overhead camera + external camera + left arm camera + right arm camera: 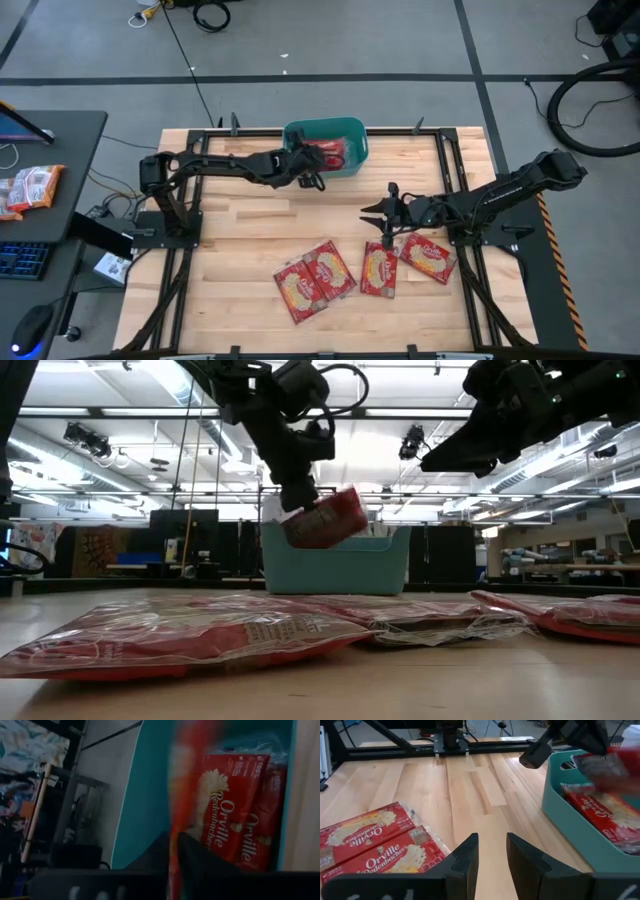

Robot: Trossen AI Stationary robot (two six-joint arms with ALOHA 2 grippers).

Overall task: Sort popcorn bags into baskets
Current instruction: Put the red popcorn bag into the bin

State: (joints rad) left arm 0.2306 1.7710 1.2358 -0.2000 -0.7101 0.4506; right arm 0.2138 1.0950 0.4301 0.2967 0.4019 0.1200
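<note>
4 popcorn bags (363,270) on table, 1 held, approx 2 in 1 basket (356,130).

A robotics lab or workshop – grey floor (400,40) strewn with cables (575,100), a desk with keyboard (20,258), ceiling strip lights (560,460) and a wooden tabletop (250,225) framed by rails

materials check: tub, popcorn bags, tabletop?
Tub: likely moulded plastic, matte teal, with rounded corners and a rolled rim.
Popcorn bags: printed red packets in clear glossy film, judging by the wrinkles and glare.
Tabletop: light wood, butcher-block style, with visible joined strips and a smooth finish.
</note>
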